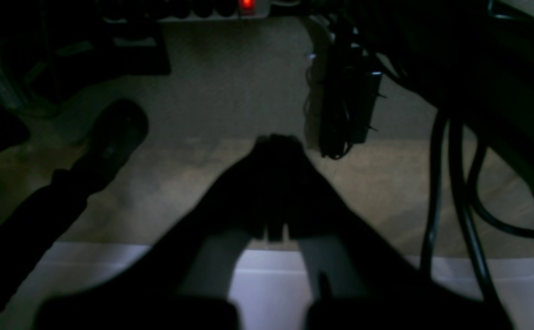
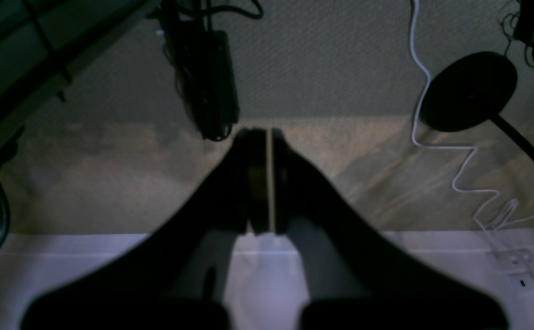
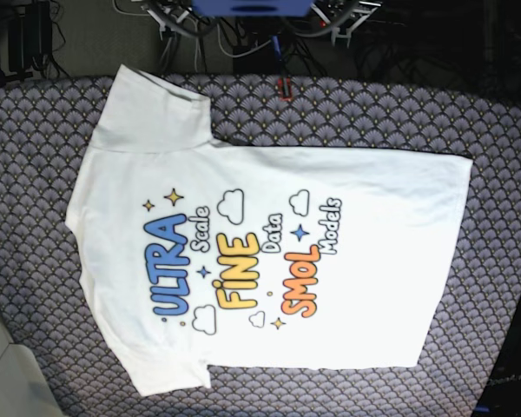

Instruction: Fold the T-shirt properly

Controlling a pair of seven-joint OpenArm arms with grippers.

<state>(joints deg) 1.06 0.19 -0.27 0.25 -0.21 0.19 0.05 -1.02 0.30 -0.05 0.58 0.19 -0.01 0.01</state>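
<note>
The T-shirt (image 3: 382, 261) lies spread flat, print side up, on the scallop-patterned table cover (image 3: 35, 156) in the base view. Its neck end points left, its hem right, and one sleeve (image 3: 152, 109) reaches toward the top left. Neither gripper appears in the base view. In the left wrist view my left gripper (image 1: 276, 142) is shut, its dark fingers meeting at the tips over a dim floor. My right gripper (image 2: 263, 134) is likewise shut with nothing between its fingers. No shirt shows in either wrist view.
Both wrist views look at a dim carpeted floor with black cables (image 1: 454, 183) and a hanging black power brick (image 2: 207, 78); the right one also shows a white cable (image 2: 436, 146) and a round black base (image 2: 471, 89). A power strip's red light (image 1: 247, 4) glows. A grey object (image 3: 4, 373) sits at the table's bottom left.
</note>
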